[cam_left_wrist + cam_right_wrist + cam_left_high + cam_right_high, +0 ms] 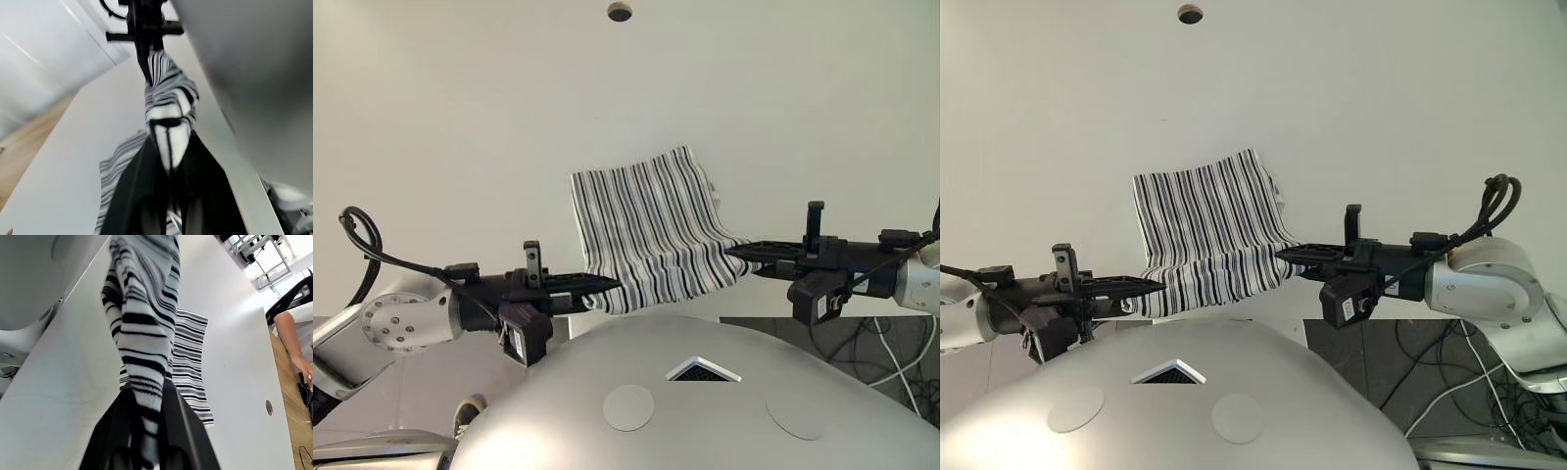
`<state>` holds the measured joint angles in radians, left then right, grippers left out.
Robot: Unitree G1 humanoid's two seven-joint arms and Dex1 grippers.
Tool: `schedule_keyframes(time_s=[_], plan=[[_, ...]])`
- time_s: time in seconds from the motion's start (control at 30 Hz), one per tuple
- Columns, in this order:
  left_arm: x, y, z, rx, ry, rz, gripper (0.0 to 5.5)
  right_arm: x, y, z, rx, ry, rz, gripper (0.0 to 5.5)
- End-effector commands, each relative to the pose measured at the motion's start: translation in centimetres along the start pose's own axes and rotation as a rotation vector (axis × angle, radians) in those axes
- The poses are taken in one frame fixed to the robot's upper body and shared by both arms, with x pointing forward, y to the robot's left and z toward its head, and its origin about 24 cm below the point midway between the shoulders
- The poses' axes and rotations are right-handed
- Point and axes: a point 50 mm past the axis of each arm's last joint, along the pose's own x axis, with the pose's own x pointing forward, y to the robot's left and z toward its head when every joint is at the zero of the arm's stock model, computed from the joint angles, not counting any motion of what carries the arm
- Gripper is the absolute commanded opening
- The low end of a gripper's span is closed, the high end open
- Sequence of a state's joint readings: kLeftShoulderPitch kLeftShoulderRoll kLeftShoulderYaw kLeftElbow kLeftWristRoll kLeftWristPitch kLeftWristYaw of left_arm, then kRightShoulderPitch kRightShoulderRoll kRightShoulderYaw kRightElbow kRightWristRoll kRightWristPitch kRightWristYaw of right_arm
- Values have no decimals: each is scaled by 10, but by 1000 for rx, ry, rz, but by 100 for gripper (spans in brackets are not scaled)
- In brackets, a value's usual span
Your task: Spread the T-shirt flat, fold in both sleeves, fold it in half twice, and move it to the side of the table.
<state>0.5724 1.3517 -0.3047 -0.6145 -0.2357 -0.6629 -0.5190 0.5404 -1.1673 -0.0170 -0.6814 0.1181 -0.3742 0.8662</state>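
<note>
Both corners of T-shirt [651,230] near edge pinched: left hand [607,284] lower left, right hand [739,251] centre right. Edge runs side to side, lifted; rest lies on table [460,117] toward frame top.

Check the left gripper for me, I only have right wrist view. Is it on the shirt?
Observer: Yes. The left gripper is shut on the shirt's near edge, at that side's corner.
Operator: Edge between the two taut?
Observer: Mostly. It runs from the left gripper to the right gripper, with a slight droop by the left one.
Operator: Grippers level?
Observer: The left eye view puts the right one a little higher in the picture. Whether it is higher or just farther out, I cannot tell.
</note>
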Motion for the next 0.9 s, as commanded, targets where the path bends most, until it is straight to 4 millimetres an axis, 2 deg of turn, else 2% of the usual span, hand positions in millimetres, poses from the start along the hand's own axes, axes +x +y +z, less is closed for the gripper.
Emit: schedule_keyframes(time_s=[0.03, 0.13, 0.23, 0.37, 0.47, 0.6, 0.7, 0.73, 0.77, 0.8, 0.9], plan=[[-7, 7, -22, 74, 141, 43, 16, 0, -8, 1, -40, 24, -29, 22], [-8, 11, -43, 165, 242, 94, 16, 11, -22, -7, -97, 35, -68, 22], [-7, 22, -54, 189, 281, 179, 16, 26, -34, -21, -111, 52, -62, 22], [-14, 44, -72, 238, 359, 351, 16, 45, -68, -49, -100, 92, -102, 22], [-16, 49, -80, 263, 401, 405, 16, 61, -83, -67, -90, 114, -90, 22], [-18, 52, -88, 254, 437, 434, 16, 74, -89, -82, -59, 119, -56, 22], [-14, 43, -104, 284, 512, 351, 16, 79, -91, -90, -45, 123, -35, 22], [-13, 39, -112, 319, 553, 312, 48, 82, -91, -93, -36, 126, -25, 22], [-11, 36, -118, 325, 577, 282, 55, 84, -91, -96, -32, 130, -17, 22], [-10, 34, -122, 325, 589, 267, 77, 86, -90, -100, -32, 143, -4, 59], [-6, 38, -130, 319, 590, 273, 129, 88, -87, -108, -18, 157, 3, 110]])
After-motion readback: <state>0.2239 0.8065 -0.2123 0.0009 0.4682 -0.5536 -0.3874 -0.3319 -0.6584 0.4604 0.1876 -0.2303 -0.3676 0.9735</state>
